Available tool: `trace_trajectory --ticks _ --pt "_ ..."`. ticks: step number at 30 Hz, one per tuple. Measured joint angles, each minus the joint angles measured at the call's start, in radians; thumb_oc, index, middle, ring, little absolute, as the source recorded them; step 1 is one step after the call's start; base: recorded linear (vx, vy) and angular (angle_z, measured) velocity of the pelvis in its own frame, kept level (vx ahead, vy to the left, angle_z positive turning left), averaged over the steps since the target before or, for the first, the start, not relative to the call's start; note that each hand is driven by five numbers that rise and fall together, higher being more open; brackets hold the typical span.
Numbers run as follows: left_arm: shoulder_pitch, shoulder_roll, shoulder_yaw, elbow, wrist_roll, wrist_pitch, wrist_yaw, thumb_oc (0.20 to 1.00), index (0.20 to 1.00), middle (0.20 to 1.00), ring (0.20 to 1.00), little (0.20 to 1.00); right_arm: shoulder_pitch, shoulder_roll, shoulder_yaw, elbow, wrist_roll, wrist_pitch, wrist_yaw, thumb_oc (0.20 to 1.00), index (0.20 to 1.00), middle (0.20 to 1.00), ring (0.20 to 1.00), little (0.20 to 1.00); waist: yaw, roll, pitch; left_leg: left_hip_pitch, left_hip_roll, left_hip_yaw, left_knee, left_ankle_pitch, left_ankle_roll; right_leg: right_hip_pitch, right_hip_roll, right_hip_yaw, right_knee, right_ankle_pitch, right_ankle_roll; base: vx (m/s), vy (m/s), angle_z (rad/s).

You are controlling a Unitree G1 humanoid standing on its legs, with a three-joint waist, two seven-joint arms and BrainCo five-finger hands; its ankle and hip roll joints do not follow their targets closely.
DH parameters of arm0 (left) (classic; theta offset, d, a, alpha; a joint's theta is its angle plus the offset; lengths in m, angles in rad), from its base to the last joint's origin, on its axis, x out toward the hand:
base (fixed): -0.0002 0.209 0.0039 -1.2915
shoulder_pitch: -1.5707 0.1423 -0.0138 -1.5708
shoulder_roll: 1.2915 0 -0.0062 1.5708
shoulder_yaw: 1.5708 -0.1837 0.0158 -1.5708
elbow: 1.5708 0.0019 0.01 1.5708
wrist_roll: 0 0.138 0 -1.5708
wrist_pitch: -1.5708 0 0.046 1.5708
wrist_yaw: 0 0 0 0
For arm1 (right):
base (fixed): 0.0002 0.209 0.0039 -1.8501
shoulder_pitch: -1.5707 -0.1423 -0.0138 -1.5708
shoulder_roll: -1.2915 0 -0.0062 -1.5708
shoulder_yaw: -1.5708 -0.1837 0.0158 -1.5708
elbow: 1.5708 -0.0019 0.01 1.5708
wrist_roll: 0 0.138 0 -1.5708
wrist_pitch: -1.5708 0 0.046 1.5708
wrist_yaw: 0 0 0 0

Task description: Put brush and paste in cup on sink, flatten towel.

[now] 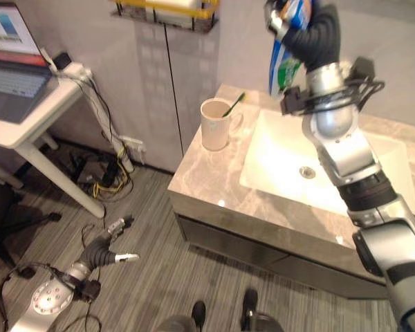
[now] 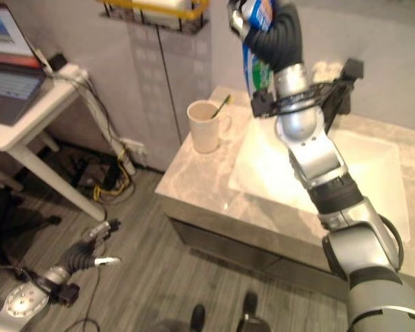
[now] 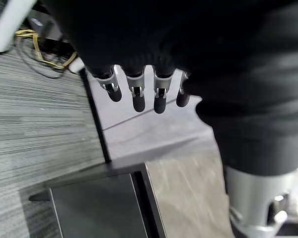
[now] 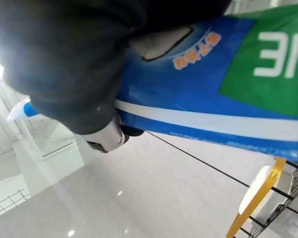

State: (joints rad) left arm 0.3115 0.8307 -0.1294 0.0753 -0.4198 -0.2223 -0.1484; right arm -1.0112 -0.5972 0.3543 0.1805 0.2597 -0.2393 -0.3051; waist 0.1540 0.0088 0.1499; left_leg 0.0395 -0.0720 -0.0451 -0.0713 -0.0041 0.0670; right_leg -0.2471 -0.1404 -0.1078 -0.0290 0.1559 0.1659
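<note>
On the marble counter (image 1: 207, 176) beside the sink (image 1: 290, 162) stands the cup (image 1: 214, 124) with the brush (image 1: 234, 105) inside. My right hand (image 1: 290, 17) grips the paste (image 1: 283, 62) high above the sink; my left hand (image 1: 114, 249) is held open at about counter height.

Blue-green-white paste tube (image 1: 285, 59), cream cup (image 1: 215, 124), green-handled brush (image 1: 234, 104), beige marbled counter (image 1: 214, 181).

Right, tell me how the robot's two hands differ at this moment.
The right hand is raised high above the sink, while the left hand is held lower, at about counter height. The right hand is curled round the blue toothpaste tube; the left hand holds nothing, its fingers straight. Both wear a dark ribbed cover.
</note>
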Motion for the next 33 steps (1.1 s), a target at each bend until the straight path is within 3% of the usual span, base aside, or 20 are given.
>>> trace_trajectory --ticks 2,3,4,5,9,17,23,33 --pt "-0.018 -0.032 -0.001 0.042 -0.013 0.013 -0.001 1.000 1.000 1.000 1.000 1.000 -0.001 -0.016 -0.002 0.000 0.000 0.000 -0.001 0.200 0.200 0.200 0.200 0.200 -0.010 0.005 0.003 0.018 0.000 -0.035 -0.002 -0.009 -0.010 0.018 0.001 0.027 -0.040 0.047 -0.004 0.10 -0.105 0.71" --pt "-0.012 -0.061 0.009 0.049 -0.018 0.022 -0.008 1.000 1.000 1.000 1.000 1.000 0.005 -0.032 -0.003 0.001 0.000 0.003 0.002 0.200 0.200 0.200 0.200 0.200 -0.020 -0.010 -0.003 0.046 -0.011 -0.069 -0.006 -0.020 -0.028 0.049 -0.009 0.022 -0.038 0.072 -0.016 0.15 -0.150 0.87" --pt "0.003 -0.092 0.026 0.048 -0.029 0.023 -0.012 1.000 1.000 1.000 1.000 1.000 0.008 -0.034 -0.003 0.002 0.000 0.006 0.004 0.200 0.200 0.200 0.200 0.200 -0.021 -0.023 -0.012 0.065 -0.023 -0.085 -0.008 -0.036 -0.047 0.080 -0.005 0.023 -0.048 0.076 -0.079 0.16 -0.109 0.54" --pt "0.021 -0.117 0.025 0.047 -0.038 0.026 -0.012 1.000 1.000 1.000 1.000 1.000 0.004 -0.035 -0.004 -0.002 0.000 0.006 0.005 0.200 0.200 0.200 0.200 0.200 -0.002 -0.009 -0.020 0.069 -0.009 -0.078 -0.007 -0.045 -0.057 0.087 0.010 0.026 -0.057 0.084 -0.083 0.11 -0.102 0.05" --pt "0.060 -0.128 0.021 0.035 -0.044 0.039 -0.017 1.000 1.000 1.000 1.000 1.000 -0.006 -0.049 -0.009 0.001 0.001 0.012 0.006 0.200 0.200 0.200 0.200 0.200 -0.004 -0.002 -0.022 0.067 0.059 -0.078 -0.002 -0.061 -0.088 0.091 0.073 0.015 -0.057 0.064 -0.120 0.10 -0.097 -0.08" --pt "0.011 -0.135 -0.001 0.019 -0.055 0.053 -0.029 1.000 1.000 1.000 1.000 1.000 -0.006 -0.026 -0.009 0.030 0.003 0.018 0.020 0.200 0.200 0.200 0.200 0.200 -0.004 -0.010 -0.028 0.061 0.098 -0.086 -0.010 -0.078 -0.116 0.091 0.103 -0.010 -0.058 0.042 -0.131 0.05 -0.059 0.03" --pt "0.049 -0.134 -0.006 0.009 -0.082 0.073 -0.029 1.000 1.000 1.000 1.000 1.000 -0.008 0.029 -0.008 0.032 0.005 0.018 0.023 0.200 0.200 0.200 0.200 0.200 0.004 -0.044 -0.051 0.026 0.096 -0.111 -0.001 -0.071 -0.126 0.065 0.102 -0.029 -0.058 0.043 -0.135 0.02 -0.014 0.12" --pt "0.044 -0.137 -0.011 0.004 -0.085 0.074 -0.021 1.000 1.000 1.000 1.000 1.000 -0.022 0.085 0.001 0.055 0.043 0.018 0.018 0.200 0.200 0.200 0.200 0.200 0.024 -0.045 -0.072 -0.004 0.096 -0.136 0.001 -0.067 -0.132 0.055 0.090 -0.052 -0.058 0.051 -0.146 0.00 -0.008 0.07"
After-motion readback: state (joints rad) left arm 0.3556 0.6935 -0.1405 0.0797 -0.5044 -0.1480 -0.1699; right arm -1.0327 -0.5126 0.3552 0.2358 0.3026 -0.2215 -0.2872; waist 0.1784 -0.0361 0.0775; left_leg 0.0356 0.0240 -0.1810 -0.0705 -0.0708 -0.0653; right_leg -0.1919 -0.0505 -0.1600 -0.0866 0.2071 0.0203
